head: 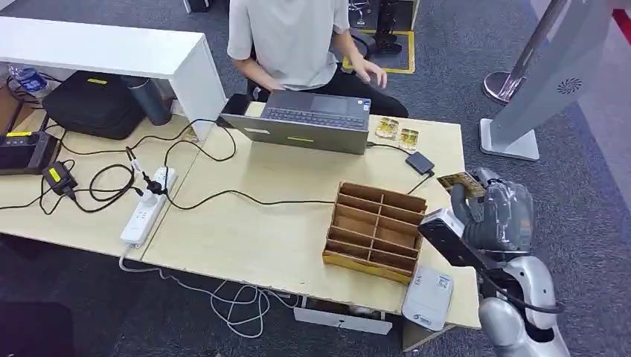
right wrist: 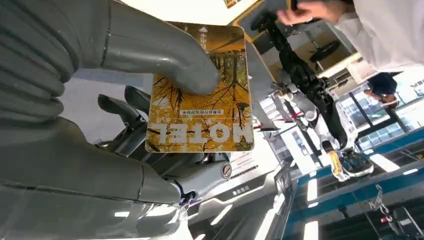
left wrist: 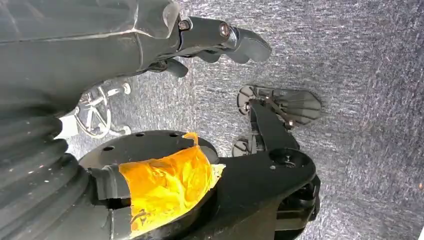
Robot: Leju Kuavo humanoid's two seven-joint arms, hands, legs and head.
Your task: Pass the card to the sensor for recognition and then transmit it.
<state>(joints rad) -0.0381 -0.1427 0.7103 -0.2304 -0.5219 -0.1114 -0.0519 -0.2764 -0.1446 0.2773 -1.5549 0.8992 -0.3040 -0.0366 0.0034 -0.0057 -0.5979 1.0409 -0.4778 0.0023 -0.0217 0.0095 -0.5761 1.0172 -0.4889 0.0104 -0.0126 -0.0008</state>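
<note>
My right hand [head: 495, 212] is raised beside the table's right edge and holds a yellow "HOTEL" card [head: 461, 181]. In the right wrist view the thumb [right wrist: 160, 55] presses the card [right wrist: 200, 105] against the dark fingers behind it. A small black sensor pad [head: 420, 162] lies on the table just left of and beyond the card, wired to the laptop [head: 305, 123]. The card is apart from the pad. My left hand [left wrist: 220, 37] hangs over grey carpet with nothing in its fingers.
A wooden divided organizer [head: 376, 230] stands left of my right hand, with a white device [head: 428, 299] at the table's front edge. Two more cards [head: 396, 132] lie by the laptop. A person [head: 286, 37] sits behind it. Cables and a power strip [head: 149, 204] lie on the left.
</note>
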